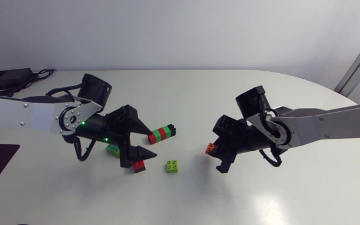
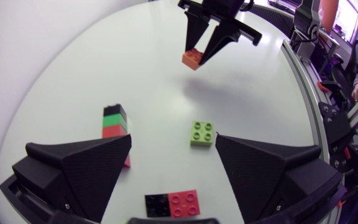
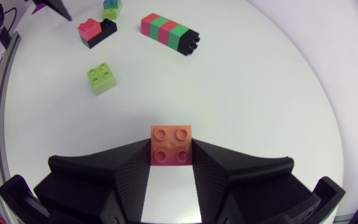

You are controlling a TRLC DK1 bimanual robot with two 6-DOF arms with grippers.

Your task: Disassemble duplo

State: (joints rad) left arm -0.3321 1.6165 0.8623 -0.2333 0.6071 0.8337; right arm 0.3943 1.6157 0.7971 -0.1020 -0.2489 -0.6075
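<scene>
A: Where's the striped stack (image 1: pixel 162 133)?

B: Lying on the bench (image 1: pixel 280 194), just ahead of the wide-open, empty left claw (image 2: pixel 173 140). Probably light, stiff, slick plastic, so I'd grip its flat sides. The right claw (image 3: pixel 171 142) pinches an orange brick (image 3: pixel 171 152).

Left arm (image 1: pixel 24 115), right arm (image 1: pixel 336 125): silver-grey links, black joints (2 green lights left).

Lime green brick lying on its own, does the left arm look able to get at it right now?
Probably yes. The left arm has its jaws open, and the lime green brick lies alone just ahead of them with nothing in between.
</scene>
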